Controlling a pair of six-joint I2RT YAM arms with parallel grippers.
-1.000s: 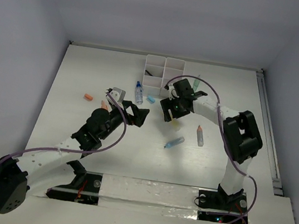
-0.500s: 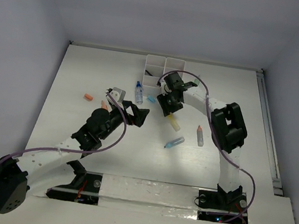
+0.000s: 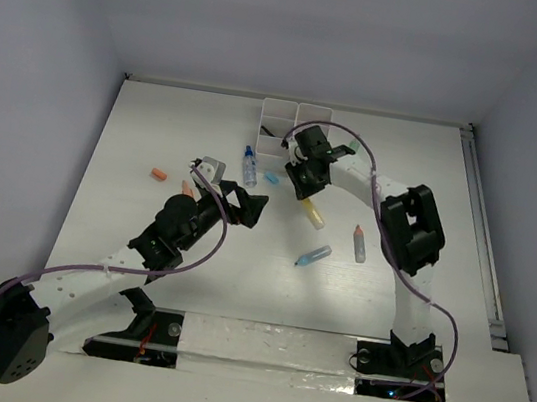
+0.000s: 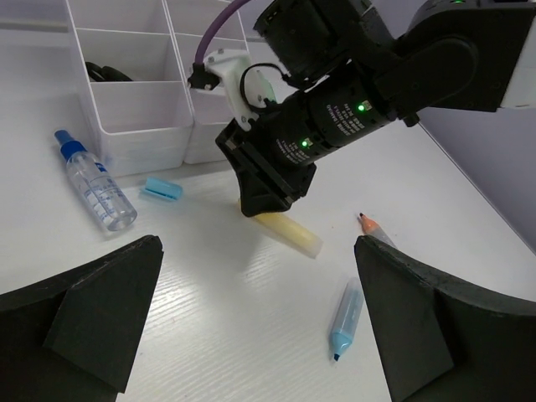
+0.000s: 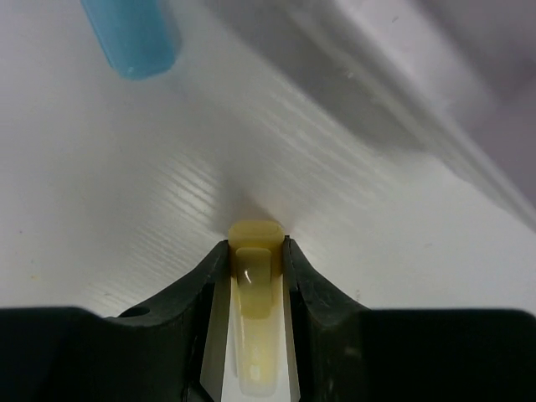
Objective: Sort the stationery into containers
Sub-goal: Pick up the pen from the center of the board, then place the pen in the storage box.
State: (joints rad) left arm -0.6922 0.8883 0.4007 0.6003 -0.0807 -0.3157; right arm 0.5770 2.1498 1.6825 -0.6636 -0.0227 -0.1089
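My right gripper (image 3: 302, 192) is shut on the far end of a yellow highlighter (image 3: 315, 216), which slants down to the table just in front of the white compartment organizer (image 3: 295, 122). In the right wrist view both fingers (image 5: 213, 272) press against the highlighter (image 5: 255, 251). The left wrist view shows the same highlighter (image 4: 289, 234) sticking out under the right gripper (image 4: 261, 199). My left gripper (image 3: 248, 205) hovers open to its left, holding nothing. A blue highlighter (image 3: 313, 256) and an orange marker (image 3: 359, 243) lie to the right.
A small spray bottle (image 3: 249, 166) lies to the left and a blue cap (image 3: 272, 177) in front of the organizer (image 4: 134, 117), which holds a black item (image 4: 105, 74). An orange eraser (image 3: 158, 174) lies far left. A green item (image 3: 354, 148) sits behind the right arm.
The right arm swung left and back toward the organizer, and its gripper now sits on the yellow highlighter's end. The left arm has stayed still.
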